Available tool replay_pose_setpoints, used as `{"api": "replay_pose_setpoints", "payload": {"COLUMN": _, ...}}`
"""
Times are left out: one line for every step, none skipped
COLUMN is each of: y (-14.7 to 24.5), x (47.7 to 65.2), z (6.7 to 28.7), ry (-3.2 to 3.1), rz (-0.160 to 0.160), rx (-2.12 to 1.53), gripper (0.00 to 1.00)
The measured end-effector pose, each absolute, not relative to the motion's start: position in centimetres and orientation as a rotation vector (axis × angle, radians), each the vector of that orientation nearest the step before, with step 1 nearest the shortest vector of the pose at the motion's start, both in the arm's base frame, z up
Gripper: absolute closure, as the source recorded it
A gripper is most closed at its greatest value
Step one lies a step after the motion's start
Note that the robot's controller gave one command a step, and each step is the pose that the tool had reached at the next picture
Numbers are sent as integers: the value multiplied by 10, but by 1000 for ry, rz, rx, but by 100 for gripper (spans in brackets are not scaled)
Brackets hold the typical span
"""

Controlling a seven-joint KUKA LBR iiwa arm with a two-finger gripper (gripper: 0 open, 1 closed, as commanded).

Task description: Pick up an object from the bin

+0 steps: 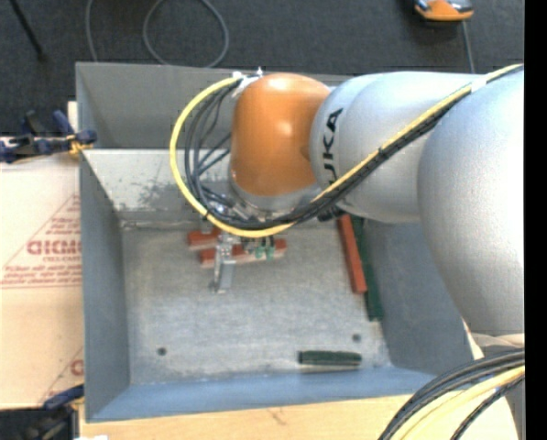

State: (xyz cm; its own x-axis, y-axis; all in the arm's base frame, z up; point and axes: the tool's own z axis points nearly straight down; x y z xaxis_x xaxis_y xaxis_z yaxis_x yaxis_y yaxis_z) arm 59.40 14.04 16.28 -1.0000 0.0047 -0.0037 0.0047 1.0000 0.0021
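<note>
Tool (222, 269) hangs low near the back of the grey bin (103, 291), just beside a small red-brown piece (202, 242); we cannot tell if it is wide or narrow. We think the piece is light and hard, best pinched across its thin sides. The tool hides part of it.

Light grey bin floor (328, 26) all round
</note>
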Motion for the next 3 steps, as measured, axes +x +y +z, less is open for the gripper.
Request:
{"api": "replay_pose_setpoints", "payload": {"y": 98, "x": 648, "z": 66, "ry": 3142, "rz": -1, "rx": 34, "gripper": 0}}
{"api": "replay_pose_setpoints", "payload": {"y": 100, "x": 649, "z": 72, "ry": 3136, "rz": 3, "rx": 33, "gripper": 100}}
{"api": "replay_pose_setpoints", "payload": {"y": 70, "x": 641, "z": 229, "ry": 3128, "rz": -1, "rx": -27, "gripper": 100}}
